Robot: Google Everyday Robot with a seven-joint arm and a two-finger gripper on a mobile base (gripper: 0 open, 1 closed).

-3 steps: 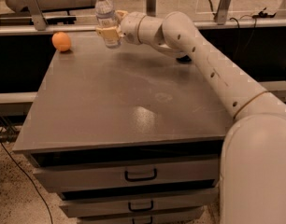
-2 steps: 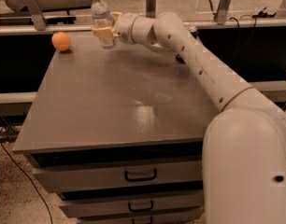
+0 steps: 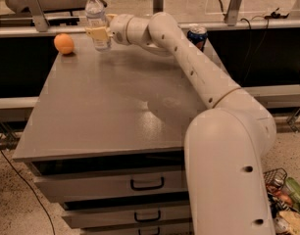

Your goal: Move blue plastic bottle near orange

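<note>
With the gripper [image 3: 99, 32] clamped across the label of the upright blue plastic bottle [image 3: 95, 11] at the counter's [image 3: 115, 111] far edge, near the orange [image 3: 64, 43] at the far-left corner, I judge the bottle light, thin-walled and crushable.

Leftward, tool [image 3: 99, 32] with blue plastic bottle [image 3: 95, 11], nearer orange [image 3: 64, 43].

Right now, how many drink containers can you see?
2. The blue plastic bottle is held upright by the gripper at the table's far left, near the orange. A blue can sits at the far edge behind the arm, which may hide others.
</note>
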